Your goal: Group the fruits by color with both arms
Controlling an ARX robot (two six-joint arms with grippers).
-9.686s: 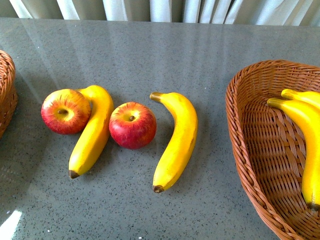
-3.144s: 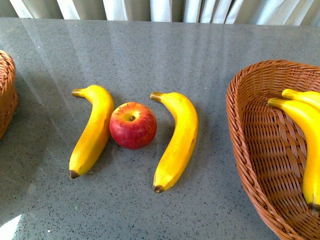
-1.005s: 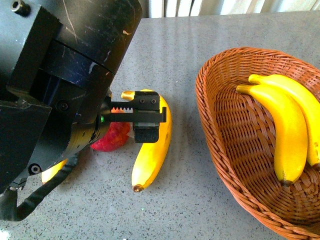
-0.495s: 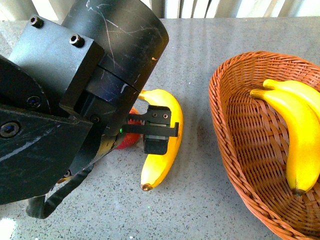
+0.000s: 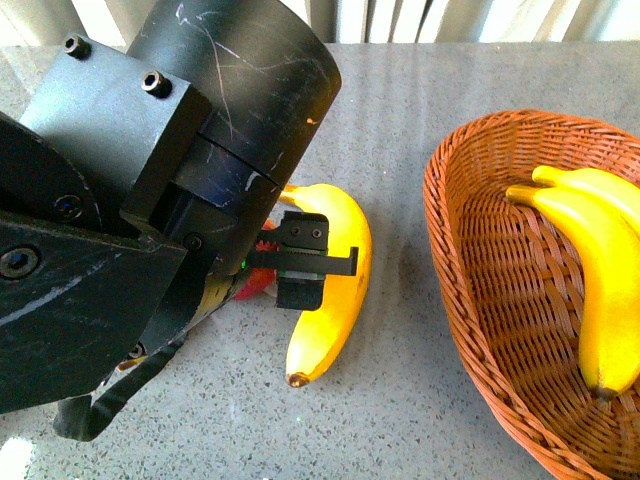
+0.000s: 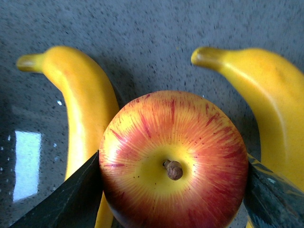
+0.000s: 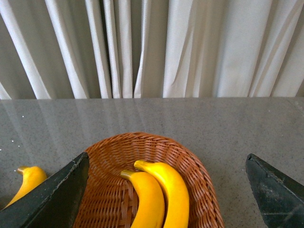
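1. Fruit lies on a grey speckled table point(image 5: 400, 90), with a white curtain point(image 7: 166, 47) hanging along its far edge.
2. A bulky left arm point(image 5: 150, 200), black and scuffed, fills the near left of the scene and reaches down towards the middle of the table.
3. At its tip, the left gripper point(image 5: 300, 268) is clamped on a red apple point(image 6: 173, 161) streaked with yellow. One black finger presses against each side of the fruit, and the stem faces the wrist camera.
4. I cannot tell whether the apple rests on the table or hangs just above it.
5. The apple sits between two bright yellow bananas that lie on the table.
6. The right-hand banana point(image 5: 335, 290) curves just to the apple's right, with its brown tip towards the near edge. From the front, the gripper covers part of it.
7. The left-hand banana point(image 6: 80, 109) lies close on the apple's other side. From the front it is almost wholly hidden behind the arm.
8. A brown wicker basket point(image 5: 470, 280) stands at the right of the table, well apart from the apple.
9. Two basket bananas point(image 5: 600, 300) lie side by side inside it, touching each other.
10. The right gripper point(image 7: 166, 159) hovers on the near side of the basket. Its black fingers are spread wide apart with nothing held between them.
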